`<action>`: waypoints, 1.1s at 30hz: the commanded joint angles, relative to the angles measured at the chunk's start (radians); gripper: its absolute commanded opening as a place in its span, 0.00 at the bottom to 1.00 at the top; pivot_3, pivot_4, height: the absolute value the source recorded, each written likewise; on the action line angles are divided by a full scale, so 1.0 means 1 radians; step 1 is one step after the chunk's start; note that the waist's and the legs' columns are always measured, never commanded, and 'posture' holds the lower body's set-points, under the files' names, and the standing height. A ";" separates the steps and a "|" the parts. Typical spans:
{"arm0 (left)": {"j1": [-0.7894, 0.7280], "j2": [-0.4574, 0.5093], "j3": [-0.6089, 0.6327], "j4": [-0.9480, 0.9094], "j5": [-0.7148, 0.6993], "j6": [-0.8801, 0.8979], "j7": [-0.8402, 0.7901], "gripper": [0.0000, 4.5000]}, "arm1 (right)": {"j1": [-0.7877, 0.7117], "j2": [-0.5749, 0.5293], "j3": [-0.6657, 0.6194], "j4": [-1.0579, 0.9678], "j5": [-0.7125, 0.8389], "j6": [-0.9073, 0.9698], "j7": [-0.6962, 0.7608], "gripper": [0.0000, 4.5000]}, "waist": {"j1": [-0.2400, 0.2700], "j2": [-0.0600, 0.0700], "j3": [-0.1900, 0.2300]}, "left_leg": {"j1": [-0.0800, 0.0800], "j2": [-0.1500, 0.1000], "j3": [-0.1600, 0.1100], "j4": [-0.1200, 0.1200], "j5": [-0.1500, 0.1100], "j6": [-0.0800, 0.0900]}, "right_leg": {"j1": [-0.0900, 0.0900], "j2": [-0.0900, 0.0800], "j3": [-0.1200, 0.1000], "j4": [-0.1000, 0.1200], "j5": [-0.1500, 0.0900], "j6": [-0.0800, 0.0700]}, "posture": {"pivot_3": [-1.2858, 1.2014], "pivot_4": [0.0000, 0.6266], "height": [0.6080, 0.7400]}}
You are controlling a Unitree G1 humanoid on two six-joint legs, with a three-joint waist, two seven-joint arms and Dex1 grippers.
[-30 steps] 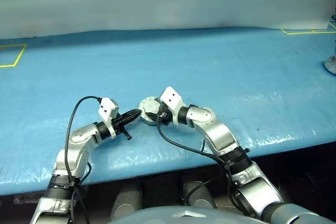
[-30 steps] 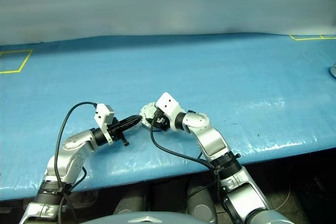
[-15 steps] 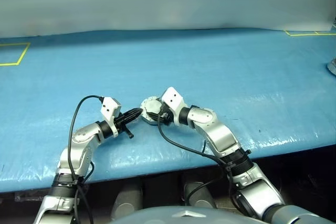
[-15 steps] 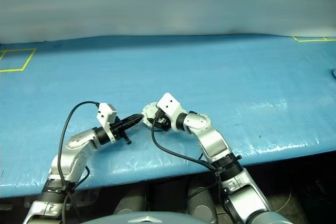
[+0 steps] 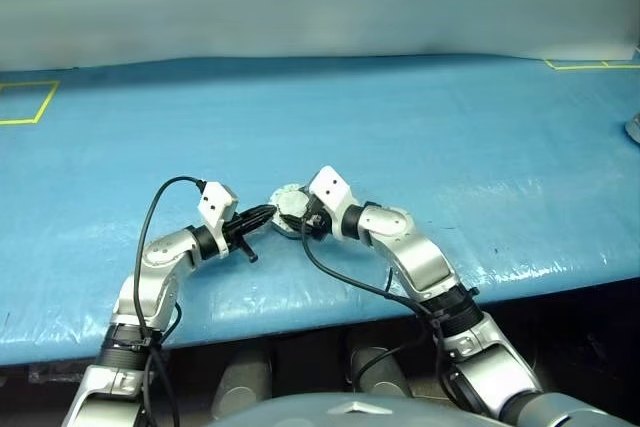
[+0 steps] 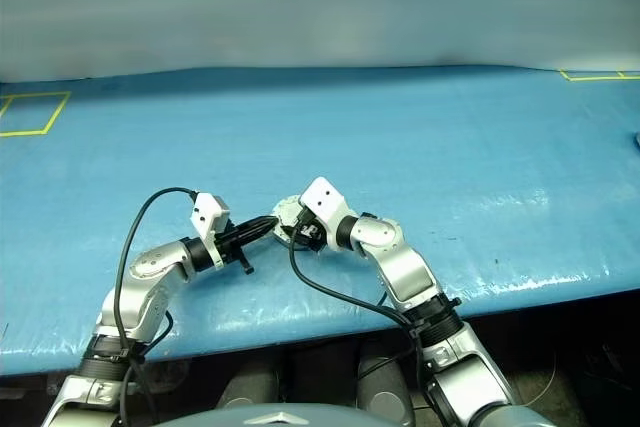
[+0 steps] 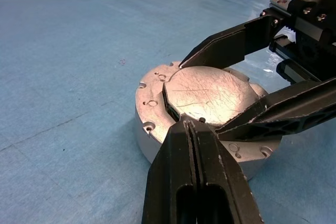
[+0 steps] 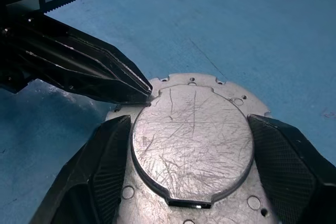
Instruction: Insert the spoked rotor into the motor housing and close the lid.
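Observation:
The motor housing (image 7: 148, 113) sits on the blue table (image 5: 420, 127), near its front edge. The lid (image 8: 191, 140) lies flat on top of it, scratched grey outer face up. The spoked rotor is hidden. My left gripper (image 7: 190, 125) is shut, and its tips rest on the housing's top rim at the edge of the lid. My right gripper (image 8: 189, 120) reaches in from the opposite side and is open. Its fingers (image 8: 100, 174) stand over the housing on either side of the lid, holding nothing. In the head views both grippers meet at the housing (image 5: 286, 198).
Blue sheeting covers the whole table, and its front edge (image 5: 330, 312) runs just below the arms. Yellow tape marks lie at the far left (image 5: 30, 102) and far right (image 5: 590, 64). A grey object (image 5: 632, 127) sits at the right edge.
The picture has shifted slightly. Both grippers stay at the housing as before.

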 commanded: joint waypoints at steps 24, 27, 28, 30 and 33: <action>0.022 -0.008 -0.026 0.029 0.025 -0.036 -0.007 0.00 | 0.084 0.154 -0.670 -0.139 0.671 0.694 -0.204 0.99 | 0.003 0.001 0.001 | -0.003 0.000 -0.002 -0.001 0.000 0.000 | -0.002 0.000 -0.001 -0.001 0.000 0.000 | 0.52 0.24 1.00; 0.022 -0.007 -0.027 0.032 0.026 -0.040 -0.008 0.00 | 0.084 0.179 -0.699 -0.101 0.704 0.722 -0.234 0.99 | 0.003 0.001 0.001 | -0.003 -0.001 -0.001 -0.001 0.000 0.000 | -0.002 0.000 0.000 -0.001 0.000 0.000 | 0.52 0.24 1.00; 0.021 -0.007 -0.027 0.033 0.027 -0.041 -0.008 0.00 | 0.083 0.192 -0.708 -0.086 0.717 0.725 -0.241 0.99 | 0.002 0.001 0.001 | -0.003 -0.001 -0.001 -0.001 0.000 0.000 | -0.002 0.000 0.000 -0.001 0.000 0.000 | 0.52 0.24 1.00; 0.022 -0.006 -0.026 0.035 0.028 -0.044 -0.008 0.00 | 0.081 0.219 -0.719 -0.062 0.735 0.728 -0.259 0.99 | 0.002 0.001 0.001 | -0.003 0.000 -0.001 -0.001 0.000 0.000 | -0.002 0.000 0.000 -0.001 0.000 0.000 | 0.52 0.24 1.00; 0.022 -0.005 -0.027 0.035 0.030 -0.047 -0.007 0.00 | 0.078 0.244 -0.716 -0.035 0.749 0.726 -0.275 0.99 | 0.002 0.001 0.001 | -0.003 0.000 -0.001 -0.001 0.000 0.000 | -0.002 0.000 0.000 -0.001 0.000 0.000 | 0.52 0.24 1.00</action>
